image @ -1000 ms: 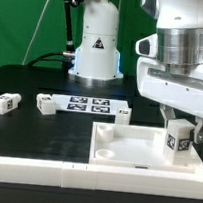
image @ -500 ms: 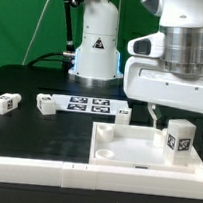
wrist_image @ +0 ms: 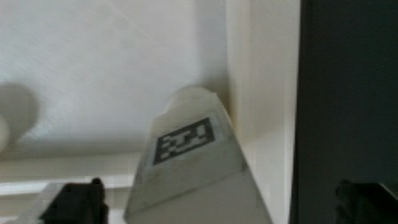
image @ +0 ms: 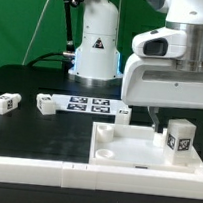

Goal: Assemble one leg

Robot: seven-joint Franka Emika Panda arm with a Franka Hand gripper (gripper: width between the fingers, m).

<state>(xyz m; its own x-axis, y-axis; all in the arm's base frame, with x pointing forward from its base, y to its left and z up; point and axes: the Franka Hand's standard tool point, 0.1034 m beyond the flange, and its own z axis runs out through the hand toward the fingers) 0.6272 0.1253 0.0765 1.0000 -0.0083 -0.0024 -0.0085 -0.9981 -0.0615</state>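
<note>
Now that the gripper (image: 166, 124) has opened and turned around the leg (image: 180, 136), its jaws stand apart and empty; the leg stands upright in the tray (image: 134, 163), apparently seated.

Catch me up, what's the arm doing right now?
The Panda is partway through fitting one leg. A leg stands upright in the white tray, at the exterior view's right. The end effector is open and above the leg, not gripping it; the wrist view looks down on the leg between the fingertips. Three more legs lie loose on the black table, near the marker board.
</note>
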